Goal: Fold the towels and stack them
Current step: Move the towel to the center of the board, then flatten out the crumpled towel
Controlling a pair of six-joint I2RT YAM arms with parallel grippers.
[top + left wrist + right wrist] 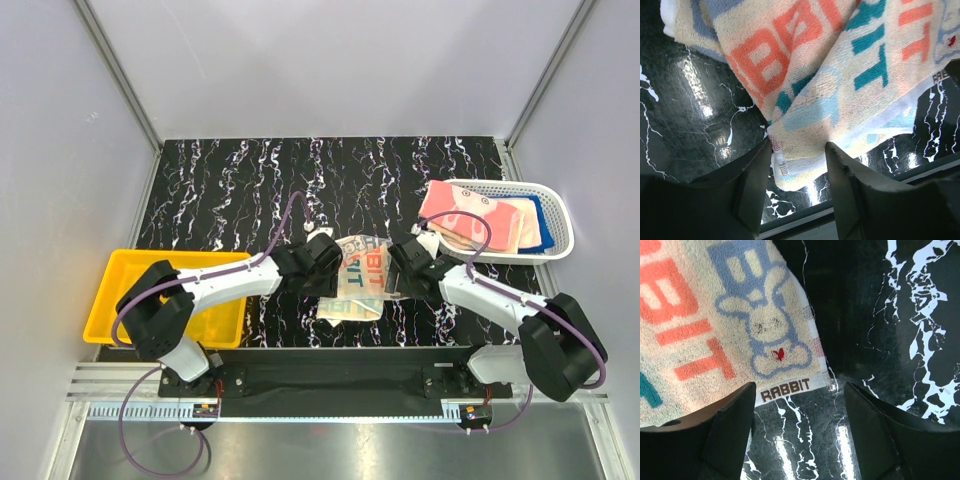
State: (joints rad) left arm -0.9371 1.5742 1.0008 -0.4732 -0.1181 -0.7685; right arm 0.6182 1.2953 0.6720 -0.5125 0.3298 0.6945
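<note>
A nubby beige terry towel (362, 275) with orange and teal letters lies rumpled on the glossy black marbled desk (220, 190). The left gripper (799, 150) straddles a fold, grip unclear. The right gripper (800, 390) gapes empty beside the hem.

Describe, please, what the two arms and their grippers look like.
The left arm and right arm have white links, bulky black joints and a looping purple cable each. The left gripper and right gripper have two dark, flat, tapering fingers.

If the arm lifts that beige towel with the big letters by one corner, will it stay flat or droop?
Probably droop: the lettered towel lies crumpled and folded over itself on the table. Its fuzzy loop surface should grip, not slip.
</note>
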